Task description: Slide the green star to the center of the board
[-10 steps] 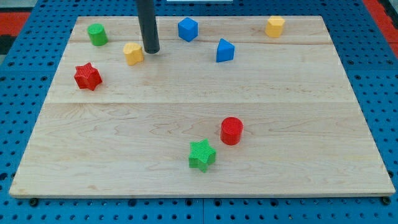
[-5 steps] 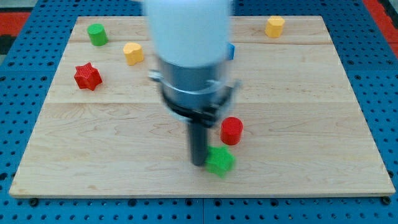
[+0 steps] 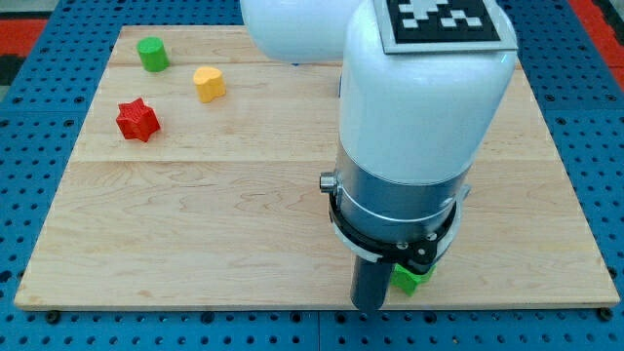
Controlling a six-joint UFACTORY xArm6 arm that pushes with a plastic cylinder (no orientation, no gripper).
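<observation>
Wooden board (image 3: 195,195) on blue pegboard. My tip (image 3: 368,306) at near edge, touching green star's (image 3: 410,279) left side; star mostly hidden; bare rod, nothing clamped. Placement suits pushing rightward, not toward centre.

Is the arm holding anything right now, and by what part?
Nothing is held. My tip only stands beside the green star, on its left in the view; contact cannot be told.

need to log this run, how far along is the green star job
Nothing looks done: the green star sits near the board's bottom edge, to the right, not at the center. In hand: my tip is at the star's left side, seemingly touching it, with the arm hiding most of it. Left: pushing it up and left to the middle. The red star sits far off at the left.
</observation>
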